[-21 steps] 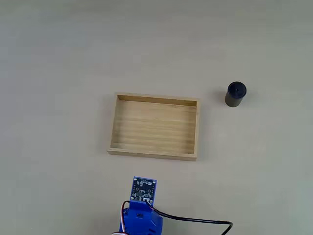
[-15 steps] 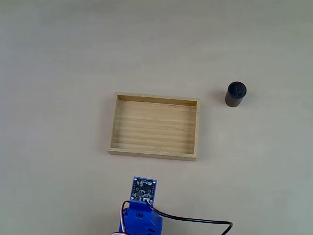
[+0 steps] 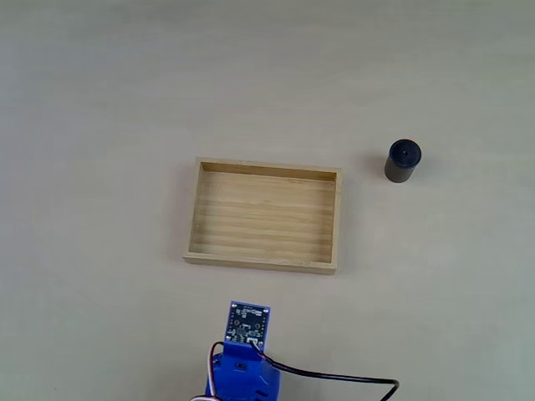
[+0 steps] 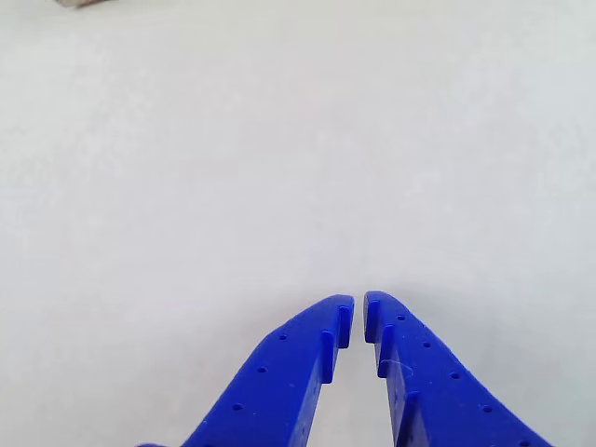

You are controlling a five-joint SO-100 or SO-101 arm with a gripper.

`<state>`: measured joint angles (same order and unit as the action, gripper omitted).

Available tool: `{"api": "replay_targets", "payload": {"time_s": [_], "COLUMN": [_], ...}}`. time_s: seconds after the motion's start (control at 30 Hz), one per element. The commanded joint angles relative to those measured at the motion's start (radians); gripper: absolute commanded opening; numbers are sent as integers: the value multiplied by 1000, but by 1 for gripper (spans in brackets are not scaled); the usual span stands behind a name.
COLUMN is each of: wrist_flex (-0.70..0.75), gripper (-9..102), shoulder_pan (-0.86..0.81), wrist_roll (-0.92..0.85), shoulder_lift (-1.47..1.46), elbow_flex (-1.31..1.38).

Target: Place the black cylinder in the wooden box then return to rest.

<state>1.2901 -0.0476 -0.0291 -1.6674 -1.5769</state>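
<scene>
A: The wooden box (image 3: 264, 215) lies empty at the centre of the fixed view; the blue arm (image 3: 242, 368) sits at the bottom edge, and the black cylinder (image 3: 402, 162) stands upright at right, well apart from the box.

B: It looks rigid, light and probably smooth (a judgement only), so the arm should take it across its side wall, low enough not to tip it.

A: The other view adds the gripper (image 4: 358, 317), its fingers nearly closed on nothing over the bare table (image 4: 279, 140).
</scene>
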Motion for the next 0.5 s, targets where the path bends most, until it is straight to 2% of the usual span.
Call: {"api": "replay_targets", "payload": {"time_s": [0.0,0.17,0.23,0.47], "wrist_flex": [-166,-434,-495,-624], "gripper": [0,0,0,18], "shoulder_pan": [-103,-258,-295,-362], "wrist_roll": [18,66,83,69], "shoulder_lift": [112,324,387,614], "elbow_flex": [51,141,172,348]}}
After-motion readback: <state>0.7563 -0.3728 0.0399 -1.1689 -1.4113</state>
